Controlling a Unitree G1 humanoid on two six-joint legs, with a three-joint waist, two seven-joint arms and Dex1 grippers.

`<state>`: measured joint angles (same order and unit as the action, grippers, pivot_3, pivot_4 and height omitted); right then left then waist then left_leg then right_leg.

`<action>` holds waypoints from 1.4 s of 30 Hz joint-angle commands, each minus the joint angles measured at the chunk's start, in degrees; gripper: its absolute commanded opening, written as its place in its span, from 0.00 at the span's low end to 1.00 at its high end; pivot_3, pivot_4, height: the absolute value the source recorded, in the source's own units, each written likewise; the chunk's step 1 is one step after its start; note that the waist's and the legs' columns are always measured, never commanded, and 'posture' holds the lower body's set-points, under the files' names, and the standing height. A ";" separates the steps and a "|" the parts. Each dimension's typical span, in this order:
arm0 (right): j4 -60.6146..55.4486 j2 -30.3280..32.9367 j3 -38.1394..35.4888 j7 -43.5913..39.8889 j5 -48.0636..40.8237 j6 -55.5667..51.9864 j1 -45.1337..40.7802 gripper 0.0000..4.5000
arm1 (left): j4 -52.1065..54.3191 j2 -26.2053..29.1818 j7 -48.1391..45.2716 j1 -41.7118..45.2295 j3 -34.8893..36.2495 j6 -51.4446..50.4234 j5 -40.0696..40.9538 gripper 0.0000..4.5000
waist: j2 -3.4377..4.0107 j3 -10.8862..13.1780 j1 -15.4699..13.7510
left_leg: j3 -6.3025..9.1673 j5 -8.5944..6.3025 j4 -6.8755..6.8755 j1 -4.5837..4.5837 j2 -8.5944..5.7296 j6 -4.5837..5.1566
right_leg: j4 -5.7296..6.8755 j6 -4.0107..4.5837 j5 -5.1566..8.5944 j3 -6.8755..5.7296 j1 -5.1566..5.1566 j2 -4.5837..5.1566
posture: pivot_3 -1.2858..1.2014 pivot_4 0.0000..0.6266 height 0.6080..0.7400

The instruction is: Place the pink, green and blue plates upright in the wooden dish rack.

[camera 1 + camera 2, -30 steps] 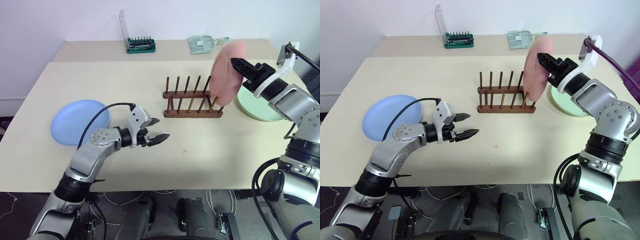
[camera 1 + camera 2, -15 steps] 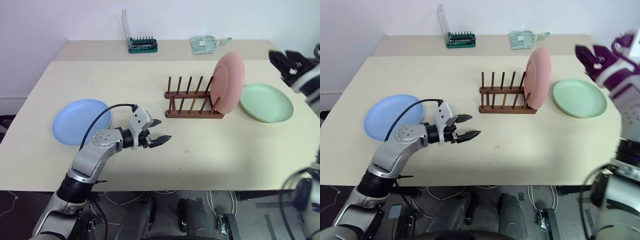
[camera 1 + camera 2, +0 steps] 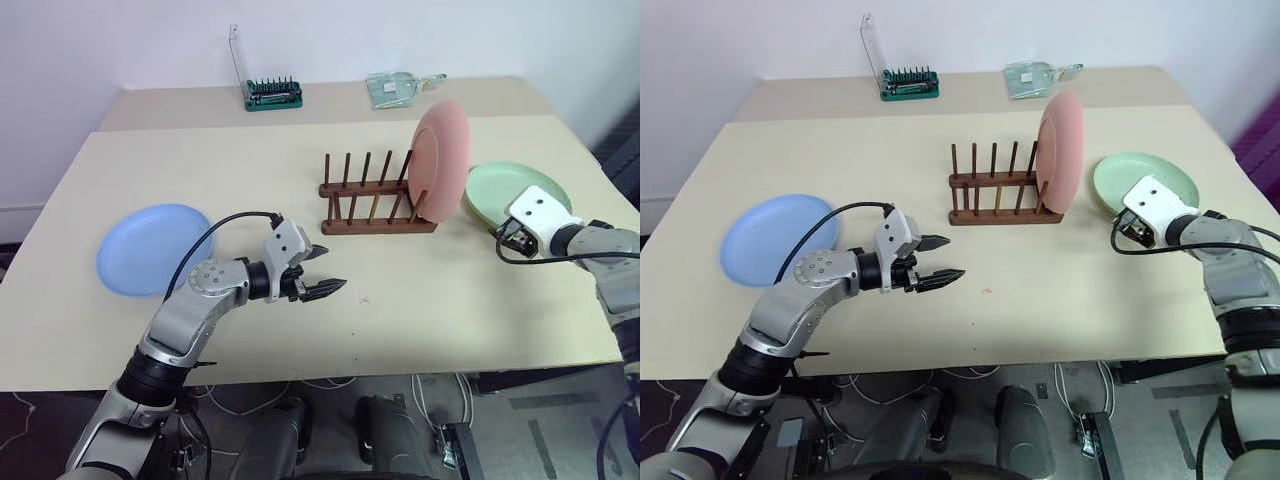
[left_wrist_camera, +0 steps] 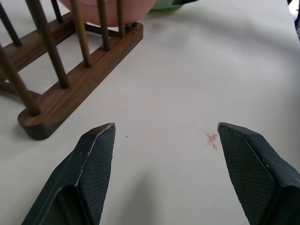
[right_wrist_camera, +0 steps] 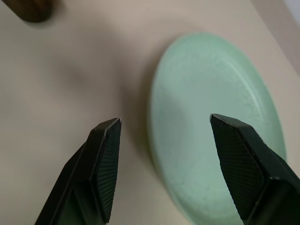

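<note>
The pink plate (image 3: pixel 440 158) stands upright in the end slot of the wooden dish rack (image 3: pixel 372 197), on the side nearest the green plate, and nothing grips it. The green plate (image 3: pixel 500 188) lies flat on the table to the right of the rack. My right gripper (image 5: pixel 164 122) hovers open at the green plate's (image 5: pixel 220 126) near rim, with nothing between its fingers. The blue plate (image 3: pixel 150 250) lies flat at the far left. My left gripper (image 3: pixel 330 268) is open and empty above bare table, in front of the rack (image 4: pixel 75 84).
A green tool holder with a clear lid (image 3: pixel 268 92) and a clear packet (image 3: pixel 398 88) sit at the back of the table. The cream tabletop (image 3: pixel 420 300) runs wide between the rack and the front edge.
My right gripper let go of the pink plate, which now stands alone in the rack. The right arm swung down and to the right to the green plate. The left arm stayed put.
</note>
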<state>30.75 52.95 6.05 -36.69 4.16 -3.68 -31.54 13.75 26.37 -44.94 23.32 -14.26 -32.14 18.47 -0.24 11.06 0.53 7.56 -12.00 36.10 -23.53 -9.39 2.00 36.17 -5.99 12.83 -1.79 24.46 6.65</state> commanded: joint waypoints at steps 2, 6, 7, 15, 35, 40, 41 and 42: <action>11.20 -2.18 2.20 3.60 5.78 8.28 -5.29 0.56 | 2.45 0.04 0.22 -0.10 1.20 0.12 0.36 0.80 | 0.00 0.00 0.05 | 0.00 0.01 -0.04 0.00 -0.01 0.02 | -0.04 -0.03 0.00 0.00 0.01 0.00 | 0.52 0.24 0.93; 18.18 -3.25 3.30 5.69 8.72 12.55 -8.46 0.16 | 2.81 0.06 0.46 -0.31 1.24 -0.11 0.22 0.80 | 0.00 0.00 -0.03 | -0.01 0.01 -0.03 0.00 -0.01 0.01 | -0.04 -0.02 -0.01 0.02 0.00 -0.01 | 0.52 0.24 0.93; 18.97 -3.31 3.35 6.08 9.18 13.43 -8.86 0.03 | 2.86 0.02 0.58 -0.31 1.22 -0.16 0.17 0.80 | 0.00 0.00 -0.12 | 0.00 0.02 -0.03 0.00 -0.01 0.00 | -0.03 -0.02 0.00 0.02 0.00 -0.03 | 0.52 0.24 0.93; 9.03 -3.54 -6.69 20.14 6.45 12.77 -13.82 0.01 | 3.01 0.28 0.64 -0.76 1.04 -0.23 0.14 0.80 | 0.25 0.09 0.21 | -0.02 0.02 -0.04 0.00 -0.01 -0.07 | 0.03 -0.02 -0.01 0.11 0.08 -0.06 | 0.52 0.24 0.93; -37.71 -25.12 -23.80 26.55 -72.96 -48.34 -21.21 0.01 | 2.06 -1.31 0.45 -0.76 0.62 0.42 -0.49 0.80 | 0.19 0.04 -0.97 | 0.07 -0.07 -0.10 -0.05 0.12 -0.09 | -0.05 0.35 0.00 0.19 0.14 -0.21 | 0.52 0.24 0.93; -35.11 -28.22 -24.73 33.61 -74.59 -51.61 -20.13 0.01 | 2.83 -1.24 1.02 -1.38 0.75 0.20 -0.37 0.80 | 0.20 0.04 -1.26 | 0.06 0.01 -0.11 -0.07 0.11 0.03 | -0.07 0.18 -0.09 0.18 0.17 -0.21 | 0.52 0.24 0.93; -34.51 -28.71 -25.17 34.66 -74.98 -51.90 -19.88 0.01 | 2.84 -1.22 1.08 -1.40 0.74 0.21 -0.38 0.80 | 0.20 0.04 -1.23 | 0.04 0.00 -0.12 -0.08 0.11 0.06 | -0.07 0.17 -0.10 0.18 0.19 -0.20 | 0.52 0.24 0.93; -34.20 -28.91 -25.38 35.31 -74.96 -52.15 -19.62 0.01 | 2.86 -1.19 1.11 -1.40 0.72 0.21 -0.36 0.80 | 0.20 0.04 -1.24 | 0.03 -0.01 -0.14 -0.08 0.11 0.07 | -0.07 0.15 -0.11 0.18 0.19 -0.19 | 0.52 0.24 0.93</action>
<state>-2.91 24.13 -17.28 -2.96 -68.97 -55.63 -50.69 14.26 25.04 -43.84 21.88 -14.48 -32.23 17.98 -0.05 11.10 -0.71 7.58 -12.01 35.94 -23.61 -9.28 2.07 36.10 -5.84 12.72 -1.61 24.68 6.46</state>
